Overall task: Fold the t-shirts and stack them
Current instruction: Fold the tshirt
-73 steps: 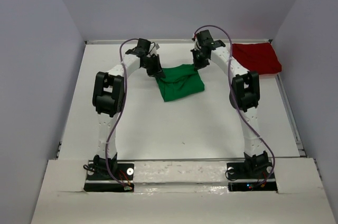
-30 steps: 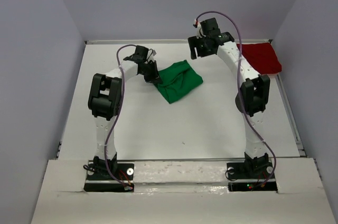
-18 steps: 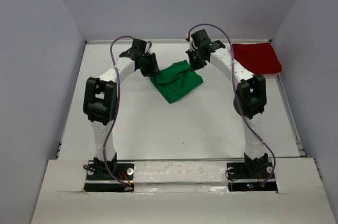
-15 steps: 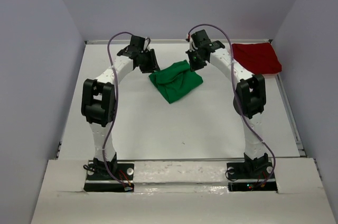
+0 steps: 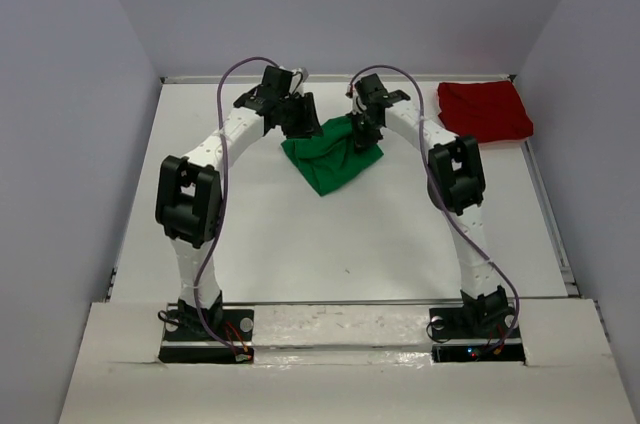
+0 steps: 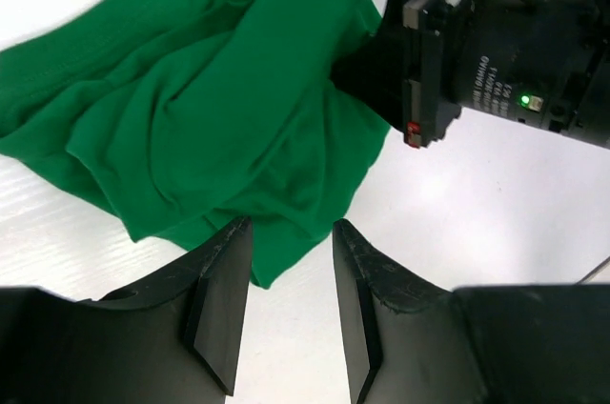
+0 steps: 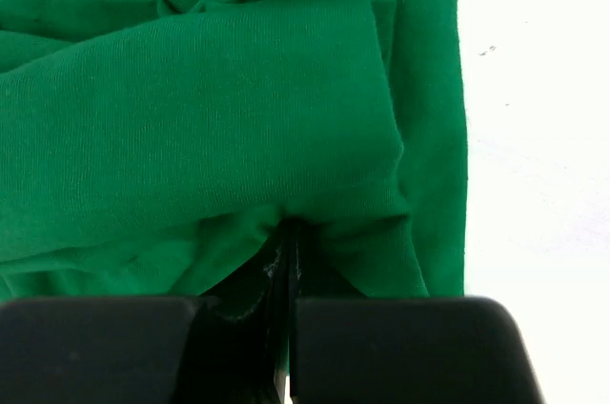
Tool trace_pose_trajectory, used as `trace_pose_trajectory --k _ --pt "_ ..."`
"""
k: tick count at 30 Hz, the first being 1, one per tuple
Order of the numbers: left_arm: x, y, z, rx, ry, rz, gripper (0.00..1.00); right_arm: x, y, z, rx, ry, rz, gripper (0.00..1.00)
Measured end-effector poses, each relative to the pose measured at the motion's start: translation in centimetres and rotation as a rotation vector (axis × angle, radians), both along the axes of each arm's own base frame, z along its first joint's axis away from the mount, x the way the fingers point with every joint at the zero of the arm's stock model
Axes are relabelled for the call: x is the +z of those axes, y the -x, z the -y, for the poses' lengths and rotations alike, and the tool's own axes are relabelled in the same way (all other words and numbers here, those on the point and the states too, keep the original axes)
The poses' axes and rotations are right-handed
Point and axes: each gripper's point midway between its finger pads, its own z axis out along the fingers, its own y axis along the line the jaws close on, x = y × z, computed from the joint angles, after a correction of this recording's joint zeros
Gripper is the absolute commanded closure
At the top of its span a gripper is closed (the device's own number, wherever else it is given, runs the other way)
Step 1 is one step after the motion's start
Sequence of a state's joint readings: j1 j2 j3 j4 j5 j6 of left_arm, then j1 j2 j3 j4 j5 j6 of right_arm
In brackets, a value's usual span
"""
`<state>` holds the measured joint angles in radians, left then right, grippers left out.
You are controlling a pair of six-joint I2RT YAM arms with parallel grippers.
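Your right gripper (image 7: pixel 288 271) is clamped down hard on the green t-shirt (image 5: pixel 335 156), jaws closed with a fold of cloth bunched up between them. That pinch sits at the shirt's far right edge, and bare white counter (image 7: pixel 534 137) shows just beside the hem.

Over on the other side, your left gripper (image 6: pixel 291 266) stands part open with nothing clamped. A loose corner of the green cloth lies in line with the gap between its fingers (image 6: pixel 221 299). The tips don't rest on the fabric but hang well above it. The overhead view puts this gripper at the shirt's far left edge, close to the right gripper. The black body of the right one fills the upper right of the left wrist view.

The green t-shirt itself is a rumpled, creased heap, lying around the middle of the counter and a little toward the far side. The dark red t-shirt (image 5: pixel 485 110) lies in the far right corner, a rough square against the wall. It is well apart from the green one, with no gripper on it.
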<state>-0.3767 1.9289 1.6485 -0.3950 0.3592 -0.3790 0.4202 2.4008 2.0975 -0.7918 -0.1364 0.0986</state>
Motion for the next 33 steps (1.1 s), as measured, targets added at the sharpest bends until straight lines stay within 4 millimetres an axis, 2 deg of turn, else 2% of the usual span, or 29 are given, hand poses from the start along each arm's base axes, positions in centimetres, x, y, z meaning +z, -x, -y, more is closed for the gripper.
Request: trace_pose_trajectory --k 5,9,14,18,22,28,33 --pt "0.5 0.9 0.6 -0.019 0.000 -0.005 0.52 -0.1 0.3 -0.2 -0.019 -0.023 0.001 1.00" --pt "1.4 1.1 0.3 -0.016 0.003 0.005 0.52 -0.2 2.1 0.4 -0.054 -0.012 -0.013 1.00" --pt "2.3 1.9 -0.1 -0.013 0.006 0.018 0.52 -0.3 6.7 0.4 -0.083 0.004 -0.064 1.00" --pt "2.6 2.9 -0.5 -0.014 0.004 0.020 0.52 -0.4 10.3 -0.6 -0.073 0.021 -0.090 1.00" --pt "1.9 3.8 -0.9 -0.015 -0.004 0.001 0.52 -0.5 12.4 -1.4 -0.057 0.038 -0.090 1.00" --pt "0.3 4.4 -1.6 -0.004 -0.039 -0.026 0.54 0.0 11.8 -0.8 -0.079 0.079 -0.057 0.94" --pt "0.1 4.2 -1.9 0.007 -0.056 -0.020 0.55 3.2 9.9 -0.2 -0.109 0.113 0.032 0.97"
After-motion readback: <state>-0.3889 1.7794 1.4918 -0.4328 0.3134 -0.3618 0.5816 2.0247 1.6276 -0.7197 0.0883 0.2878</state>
